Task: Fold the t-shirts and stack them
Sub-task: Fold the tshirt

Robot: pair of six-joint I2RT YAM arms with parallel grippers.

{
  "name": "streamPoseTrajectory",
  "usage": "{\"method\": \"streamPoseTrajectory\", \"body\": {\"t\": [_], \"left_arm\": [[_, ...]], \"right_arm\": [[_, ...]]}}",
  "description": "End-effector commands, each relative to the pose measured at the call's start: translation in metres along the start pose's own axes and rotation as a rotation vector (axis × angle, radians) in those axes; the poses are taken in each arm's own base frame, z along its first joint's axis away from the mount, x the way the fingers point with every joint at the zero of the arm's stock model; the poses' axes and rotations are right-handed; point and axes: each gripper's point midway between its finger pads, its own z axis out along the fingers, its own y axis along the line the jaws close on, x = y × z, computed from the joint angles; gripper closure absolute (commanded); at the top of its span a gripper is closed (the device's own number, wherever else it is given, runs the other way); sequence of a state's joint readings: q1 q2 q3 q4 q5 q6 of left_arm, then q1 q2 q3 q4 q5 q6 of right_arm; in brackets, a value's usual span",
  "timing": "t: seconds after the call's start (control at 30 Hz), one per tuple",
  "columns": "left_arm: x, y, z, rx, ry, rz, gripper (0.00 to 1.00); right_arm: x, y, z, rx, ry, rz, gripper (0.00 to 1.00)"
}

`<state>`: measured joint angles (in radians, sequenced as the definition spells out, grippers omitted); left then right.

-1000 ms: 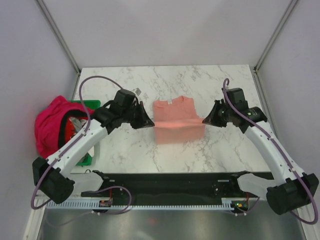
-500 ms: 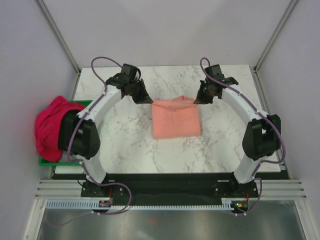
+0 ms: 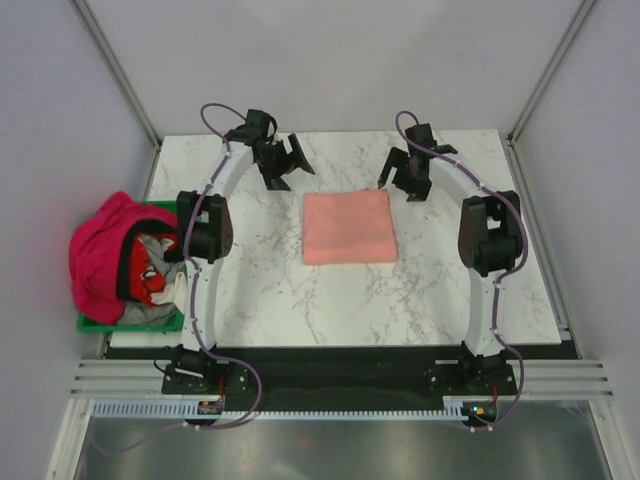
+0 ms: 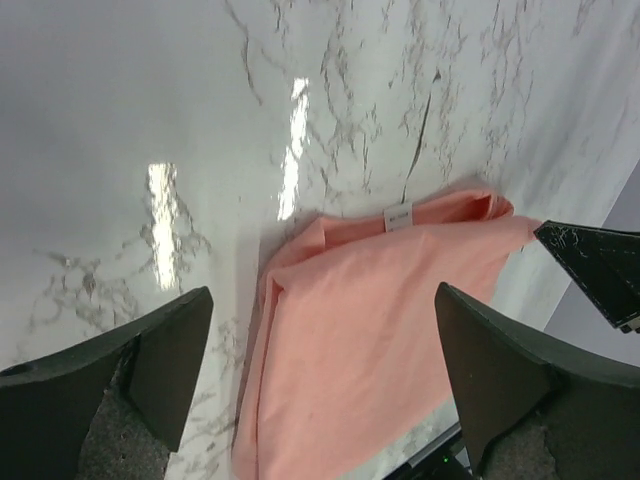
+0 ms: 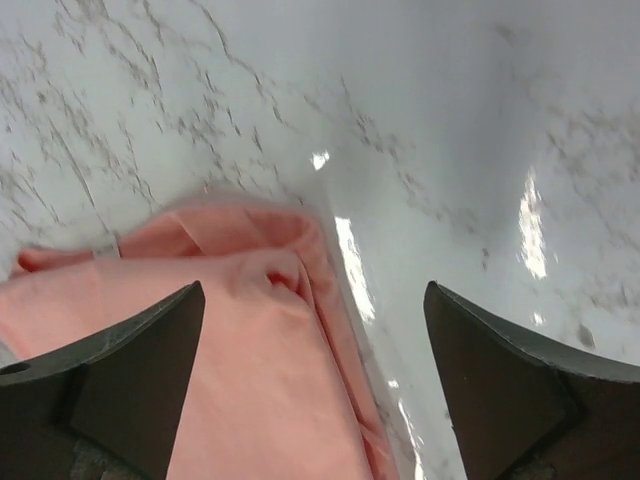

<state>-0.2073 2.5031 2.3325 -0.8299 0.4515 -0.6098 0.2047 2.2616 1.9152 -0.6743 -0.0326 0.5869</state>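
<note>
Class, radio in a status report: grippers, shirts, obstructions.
Both open: left gripper, right gripper. Folded flat mid-table: salmon-pink shirt. Heaped over green crate: magenta-pink shirt. Nothing blocking.

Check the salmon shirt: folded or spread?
Folded: the salmon shirt lies as a compact rectangle, no sleeves out, layered edges visible in both wrist views.

Soft matt cloth salmon-pink t-shirt [image 3: 347,228]; glossy, smooth marble-patterned table [image 3: 270,285]; matt black, faintly grainy fingers [image 4: 100,400]

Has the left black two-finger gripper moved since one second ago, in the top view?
Yes. The left gripper went from beside the salmon-pink folded t-shirt toward the far edge of the white marble table.
</note>
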Motion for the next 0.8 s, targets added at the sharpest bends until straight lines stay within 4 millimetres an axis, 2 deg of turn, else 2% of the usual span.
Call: {"method": "streamPoseTrajectory", "body": {"t": [0.0, 0.03, 0.07, 0.1, 0.13, 0.23, 0.27, 0.3, 0.33, 0.37, 0.43, 0.47, 0.5, 0.53, 0.57, 0.6, 0.67, 0.7, 0.77], "left_arm": [[0.014, -0.045, -0.063, 0.069, -0.029, 0.134, 0.01], [0.016, -0.055, -0.084, 0.078, -0.057, 0.158, 0.01], [0.027, -0.039, -0.083, 0.031, -0.039, 0.150, 0.02], [0.033, -0.036, -0.089, 0.017, -0.041, 0.154, 0.02], [0.046, -0.034, -0.105, -0.002, -0.046, 0.160, 0.03], [0.066, -0.028, -0.128, -0.024, -0.062, 0.184, 0.05], [0.084, -0.020, -0.141, -0.038, -0.062, 0.189, 0.05], [0.091, -0.015, -0.147, -0.046, -0.070, 0.194, 0.05], [0.110, 0.005, -0.144, -0.090, -0.039, 0.174, 0.06], [0.117, 0.001, -0.164, -0.075, -0.076, 0.196, 0.07], [0.133, 0.011, -0.175, -0.091, -0.089, 0.198, 0.08], [0.152, 0.031, -0.172, -0.129, -0.060, 0.186, 0.09], [0.158, 0.029, -0.189, -0.123, -0.104, 0.202, 0.08], [0.173, 0.045, -0.188, -0.153, -0.086, 0.193, 0.08], [0.178, 0.052, -0.192, -0.173, -0.102, 0.199, 0.08], [0.180, 0.051, -0.206, -0.167, -0.146, 0.216, 0.09], [0.192, 0.059, -0.211, -0.177, -0.152, 0.217, 0.09], [0.196, 0.057, -0.219, -0.163, -0.175, 0.232, 0.09], [0.202, 0.069, -0.219, -0.191, -0.183, 0.255, 0.08]], "right_arm": [[-0.025, 0.022, -0.058, -0.132, -0.180, -0.034, 0.02], [-0.019, 0.021, -0.058, -0.148, -0.168, -0.051, 0.02], [-0.007, 0.013, -0.051, -0.138, -0.133, -0.058, 0.02], [0.002, 0.011, -0.048, -0.147, -0.108, -0.080, 0.02], [0.008, 0.010, -0.045, -0.157, -0.088, -0.089, 0.02], [0.035, 0.009, -0.031, -0.212, -0.012, -0.111, 0.02], [0.040, 0.008, -0.028, -0.220, 0.001, -0.114, 0.04], [0.046, 0.004, -0.020, -0.214, 0.014, -0.114, 0.05], [0.048, 0.003, -0.016, -0.211, 0.019, -0.116, 0.11], [0.049, 0.002, -0.013, -0.208, 0.024, -0.117, 0.13], [0.057, -0.001, -0.002, -0.207, 0.052, -0.119, 0.18], [0.060, -0.001, 0.001, -0.212, 0.065, -0.116, 0.21], [0.065, -0.005, 0.007, -0.207, 0.080, -0.116, 0.23], [0.068, -0.005, 0.010, -0.208, 0.087, -0.116, 0.28], [0.070, -0.008, 0.013, -0.199, 0.094, -0.119, 0.42], [0.072, -0.011, 0.016, -0.192, 0.098, -0.120, 0.53], [0.071, -0.017, 0.020, -0.165, 0.090, -0.133, 0.75], [0.071, -0.020, 0.022, -0.151, 0.086, -0.140, 0.80], [0.065, -0.028, 0.022, -0.131, 0.077, -0.139, 0.88]]}}
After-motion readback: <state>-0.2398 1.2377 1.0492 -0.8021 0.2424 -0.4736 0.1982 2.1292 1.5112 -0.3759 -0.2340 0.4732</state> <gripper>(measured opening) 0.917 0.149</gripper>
